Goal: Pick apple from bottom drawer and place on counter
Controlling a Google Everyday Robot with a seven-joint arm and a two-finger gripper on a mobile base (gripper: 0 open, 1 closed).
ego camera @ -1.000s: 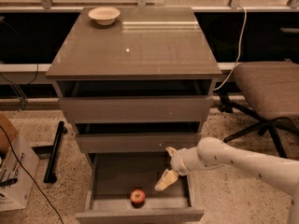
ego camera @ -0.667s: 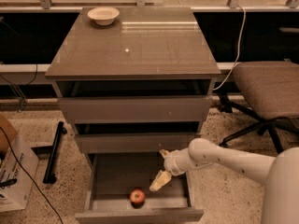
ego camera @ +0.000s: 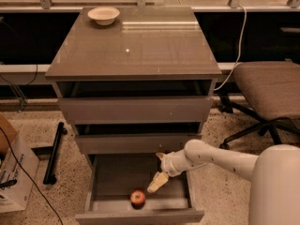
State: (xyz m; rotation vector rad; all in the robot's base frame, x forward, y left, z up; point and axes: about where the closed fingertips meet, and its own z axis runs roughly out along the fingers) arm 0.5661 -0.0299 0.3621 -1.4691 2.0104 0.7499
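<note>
**Item 1: apple** (ego camera: 138,198). Small, red. Lies on floor of btm drawer (ego camera: 139,216), near edge, just behind the drawer front, a bit left of centre. Nothing touching it.

**Item 2: btm drawer.** Lowest of three, pulled well out toward the near side. Interior in full view and holds the apple only.

**Item 3: gripper** (ego camera: 157,171). Inside the open drawer, right of centre, above the drawer floor. Cream fingers (ego camera: 156,183) spread apart, one pointing down-left toward the apple, the other shorter and up by the mid drawer's lower edge. Holds nothing. Lower tip is just right of and above the apple, w/ a gap between them.

**Item 4: arm** (ego camera: 220,156). White, enters from near right and reaches left into the drawer.

**Item 5: counter** (ego camera: 140,50). Glossy grey-brown top, reflective. Bowl (ego camera: 103,15) sits at far left corner.

**Item 6: upper drawers.** Top (ego camera: 136,109) and mid (ego camera: 138,143), each w/ a dark gap above its front.

**Item 7: surrounds.** Chair (ego camera: 269,88) to the right of the cabinet. Cardboard box (ego camera: 14,172) at near left. Black bar (ego camera: 53,153) lying on the floor left of the cabinet. White cable (ego camera: 241,36) hanging at far right.
</note>
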